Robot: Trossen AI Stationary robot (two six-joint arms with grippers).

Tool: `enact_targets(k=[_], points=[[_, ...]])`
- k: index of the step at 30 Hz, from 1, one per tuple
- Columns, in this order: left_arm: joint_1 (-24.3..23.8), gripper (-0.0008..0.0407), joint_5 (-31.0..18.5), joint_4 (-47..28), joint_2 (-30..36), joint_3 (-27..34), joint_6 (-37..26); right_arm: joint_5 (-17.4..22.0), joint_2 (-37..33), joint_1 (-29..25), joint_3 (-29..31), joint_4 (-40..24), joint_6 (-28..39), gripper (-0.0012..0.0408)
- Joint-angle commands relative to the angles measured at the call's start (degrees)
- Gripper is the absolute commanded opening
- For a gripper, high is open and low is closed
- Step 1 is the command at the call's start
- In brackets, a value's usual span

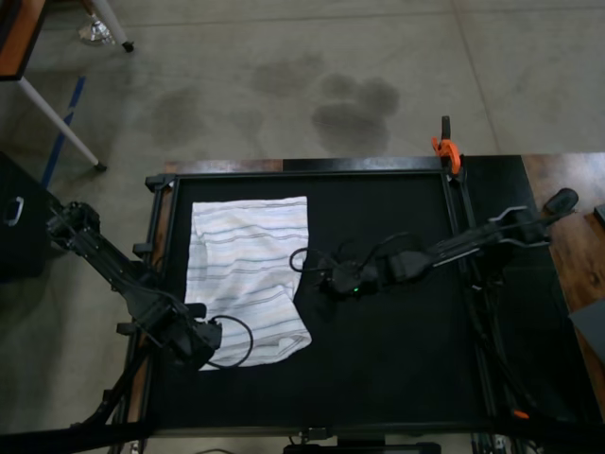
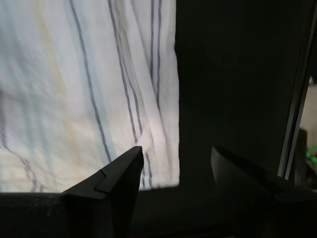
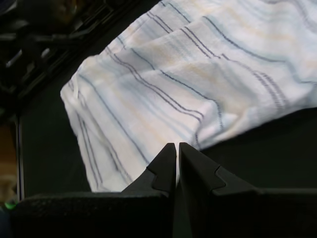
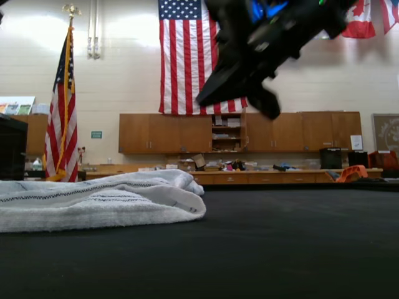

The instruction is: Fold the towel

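We find the towel [image 1: 248,276] lying toward nine o'clock on the black mat [image 1: 388,359] in the top view, already doubled over but rumpled, its lower edge uneven; we judge at least one more fold and some squaring remain. The left gripper [image 2: 176,166] hangs open and empty at the towel's edge near seven o'clock. The right gripper [image 3: 177,163] is closed on nothing, just beside the towel's three o'clock edge. We see no containers.

An orange clamp [image 1: 446,148] grips the black table's [image 1: 397,359] far edge; American flags [image 4: 201,56] hang above wooden cabinets [image 4: 168,132].
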Motion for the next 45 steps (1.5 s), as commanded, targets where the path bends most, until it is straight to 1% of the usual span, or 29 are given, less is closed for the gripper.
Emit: enact_targets(k=[1,4,6,9,11,16,19,22,27,31,35,41,45], points=[[0.0,0.0191,-2.64,-0.07,-0.63,0.42,-0.81,0.22,3.48,-0.57,0.02,3.37,2.93,0.0005],[0.0,0.0191,-5.27,0.0,-0.96,0.57,-1.66,-1.73,8.04,-1.31,1.2,6.19,5.31,0.0005],[0.0,0.0191,-6.25,-0.02,-0.96,0.52,-1.86,-4.66,10.69,-1.33,1.86,7.56,7.04,0.0005],[0.07,0.0191,-7.28,-0.26,-0.83,0.39,-1.86,-9.29,13.53,-1.07,2.58,7.72,10.82,0.0005],[0.07,0.0191,-8.44,-0.52,-0.83,0.37,-1.86,-11.17,14.78,-0.26,2.73,7.74,13.33,0.0005],[0.07,0.0191,-10.54,-0.48,-0.83,0.39,-1.84,-10.49,15.28,1.03,2.56,8.5,16.06,0.0005],[0.07,0.0191,-10.6,-0.48,-0.83,0.39,-1.86,-7.26,14.97,0.48,2.56,8.48,15.89,0.0018],[0.07,0.0191,-10.62,-0.46,-0.83,0.39,-1.88,-5.05,14.93,-1.55,2.56,8.46,15.54,0.0052],[0.07,0.0191,-10.8,-0.46,-0.83,0.39,-1.88,-4.83,15.93,-5.44,2.56,8.81,14.91,0.0121],[0.07,0.0191,-10.78,-0.46,-0.83,0.39,-1.88,-4.63,16.48,-6.97,2.56,8.9,14.88,0.0155],[0.07,0.0191,-10.8,-0.46,-0.83,0.39,-1.88,-3.48,16.55,-7.74,2.56,8.63,14.32,0.0159],[0.07,0.0191,-10.8,-0.46,-0.83,0.39,-2.1,-3.52,16.55,-7.76,2.56,6.64,14.49,0.0147],[0.07,0.0191,-10.8,-0.48,-0.83,0.39,-2.32,-3.26,16.55,-7.48,2.56,4.59,14.56,0.0148]])
